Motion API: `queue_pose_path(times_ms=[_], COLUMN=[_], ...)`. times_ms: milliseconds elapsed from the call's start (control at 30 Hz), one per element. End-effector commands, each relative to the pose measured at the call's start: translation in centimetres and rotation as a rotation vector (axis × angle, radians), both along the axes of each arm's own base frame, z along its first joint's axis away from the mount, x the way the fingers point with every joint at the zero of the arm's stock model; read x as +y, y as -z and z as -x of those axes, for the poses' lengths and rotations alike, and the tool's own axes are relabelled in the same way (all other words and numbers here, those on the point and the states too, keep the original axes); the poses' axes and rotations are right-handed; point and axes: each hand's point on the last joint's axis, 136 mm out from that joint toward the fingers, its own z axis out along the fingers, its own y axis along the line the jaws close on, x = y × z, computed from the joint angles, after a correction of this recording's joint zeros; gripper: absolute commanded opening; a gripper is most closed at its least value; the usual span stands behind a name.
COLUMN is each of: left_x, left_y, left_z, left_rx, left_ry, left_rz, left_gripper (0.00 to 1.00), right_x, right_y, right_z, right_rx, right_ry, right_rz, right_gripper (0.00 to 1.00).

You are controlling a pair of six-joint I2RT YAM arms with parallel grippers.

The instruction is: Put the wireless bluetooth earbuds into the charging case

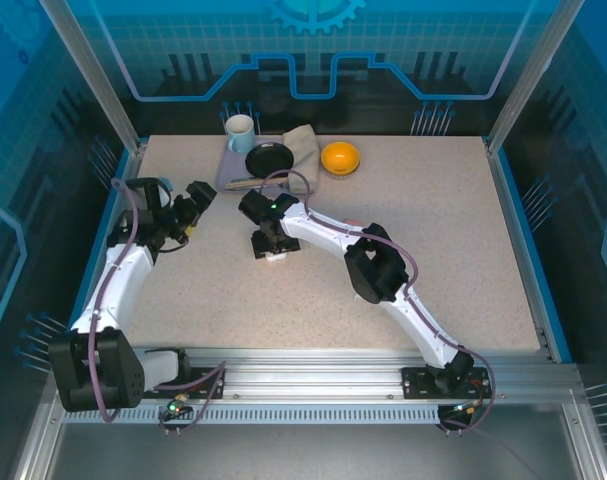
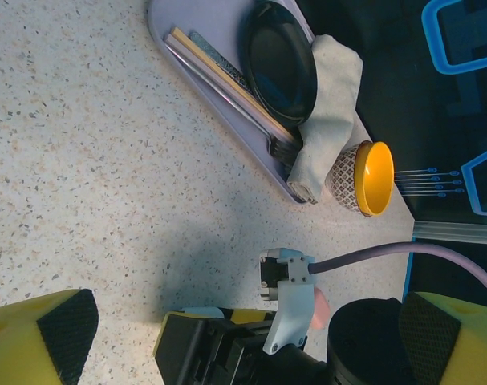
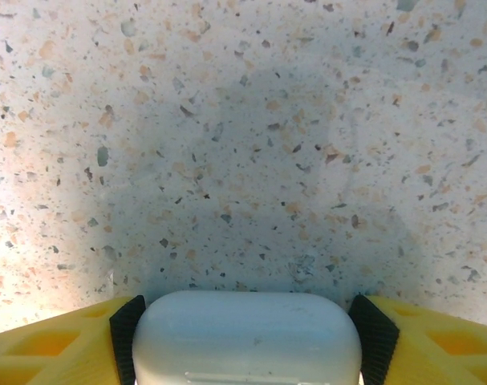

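Case (image 3: 247, 337), white and rounded, sits between the black pads (image 3: 124, 341) of my right claw (image 3: 247, 321), close to the speckled table (image 3: 243, 120) near its middle. Beside that arm a pink bit (image 2: 319, 309) peeks out, too hidden for me to say what it is. My left claw (image 2: 243, 321) hangs spread wide with nothing between its yellow fingers (image 2: 34, 337), left of the right claw and apart from the case. Farther off lies a grey tray (image 2: 171, 32) carrying a black plate (image 2: 279, 60), chopsticks (image 2: 219, 76), a fork (image 2: 279, 144) and a folded cloth (image 2: 331, 104). An orange bowl (image 2: 375, 180) stands just right of the tray, and a pale mug (image 1: 240, 128) stands at its far left corner
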Motion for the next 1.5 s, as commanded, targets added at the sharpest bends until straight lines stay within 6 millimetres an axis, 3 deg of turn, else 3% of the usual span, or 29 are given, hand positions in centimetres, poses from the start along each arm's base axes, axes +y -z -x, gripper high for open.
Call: queue_pose_path(times_ms=[0, 167, 300, 500, 633, 800, 933, 1233, 1467], left_x=[-1.2, -2.9, -3.7, -5.4, -8.0, -11.9, -14.5, -20.5, -22.5], left_y=[0.5, 0.9, 1.7, 3.6, 5.1, 6.7, 8.1, 10.2, 11.4], left_z=[0.2, 0.1, 0.2, 0.4, 0.7, 1.5, 2.3, 2.7, 1.6], left_rx=[0.026, 0.016, 0.026, 0.04, 0.05, 0.015, -0.017, -0.102, -0.139], left_ry=[0.042, 0.086, 0.107, 0.136, 0.196, 0.284, 0.336, 0.448, 0.438], left_rz=[0.032, 0.019, 0.011, 0.025, 0.027, 0.036, 0.055, 0.086, 0.094], left_gripper=[0.99, 0.99, 0.99, 0.99, 0.99, 0.99, 0.98, 0.85, 0.71], right_x=[-3.7, -3.3, -3.8, -7.5, -10.1, -11.1, -10.9, -9.4, -8.8], right_y=[2.6, 2.5, 1.0, -2.3, -2.7, -2.6, -2.8, -3.2, -3.7], right_z=[3.0, 3.3, 2.6, 1.3, 0.9, 0.5, 0.1, -0.9, -0.9], right_rx=[0.14, 0.146, 0.109, 0.049, 0.064, 0.102, 0.13, 0.196, 0.21], right_ry=[0.067, 0.096, 0.128, 0.313, 0.455, 0.583, 0.669, 0.82, 0.855], right_rz=[0.142, 0.114, 0.102, 0.022, -0.038, -0.113, -0.19, -0.334, -0.37], right_gripper=[0.71, 0.59, 0.51, 0.49, 0.49, 0.49, 0.49, 0.48, 0.48])
